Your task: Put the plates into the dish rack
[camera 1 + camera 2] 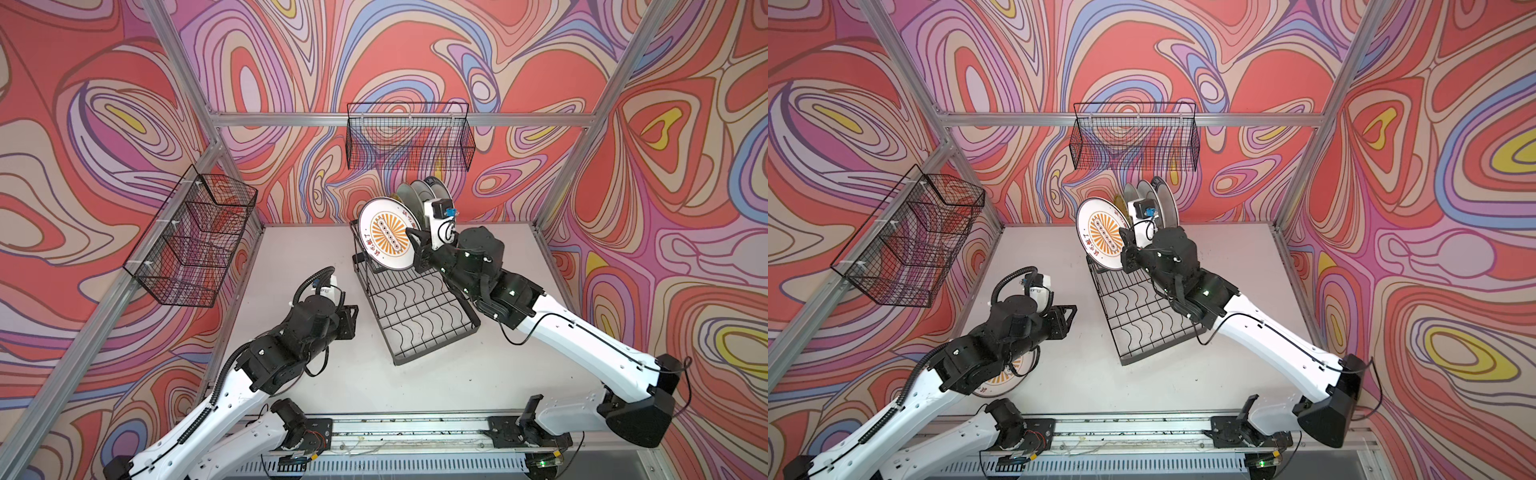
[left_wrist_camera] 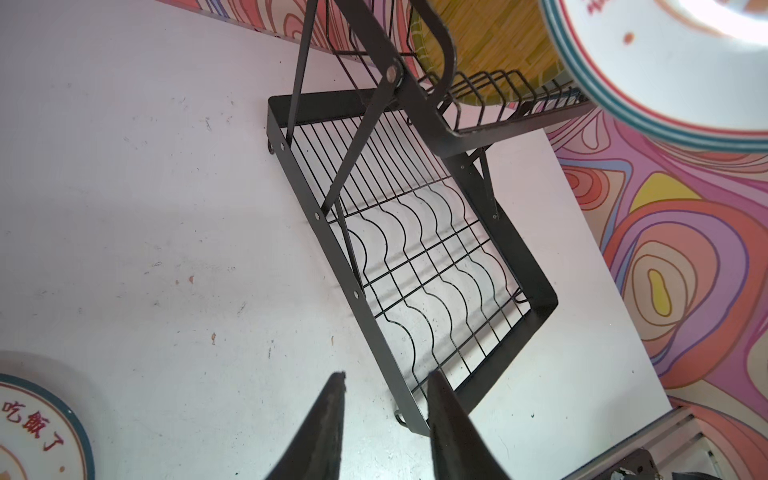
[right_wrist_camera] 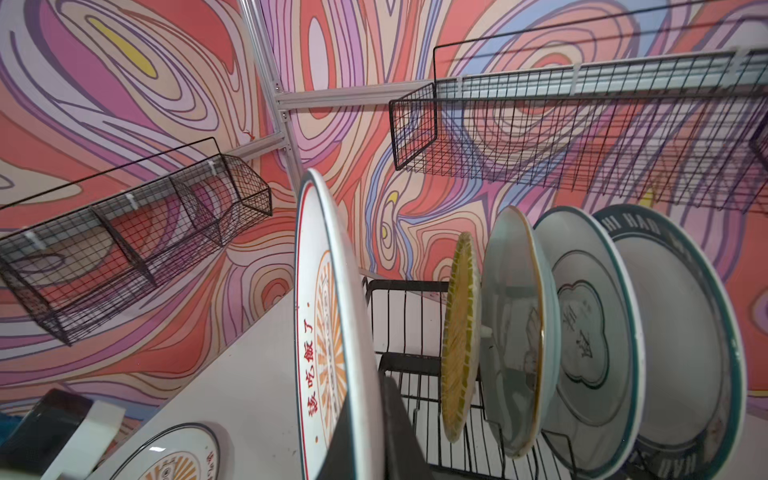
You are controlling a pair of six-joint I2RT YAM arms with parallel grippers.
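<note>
Sunburst plate (image 1: 386, 232) upright at raised tier of dish rack (image 2: 316, 216), clamped in R gripper (image 1: 417, 243).
Grip is on its rim; behind it yellow plate (image 3: 459, 332), green plate (image 3: 511, 332), cloud plate (image 3: 582, 332), lettered plate (image 3: 681, 332) stand slotted. 2nd sunburst plate (image 1: 1005, 376) flat on table (image 1: 324, 382), apart from rack; L gripper (image 2: 386, 376) part-open, empty, nr low tray.

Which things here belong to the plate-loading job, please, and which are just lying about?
Job: rack; sunburst plate in the right gripper; second sunburst plate, flat on the table; yellow plate, green plate, cloud plate, lettered plate, all racked.
Lying about: side basket and back basket, both hung on the walls.
</note>
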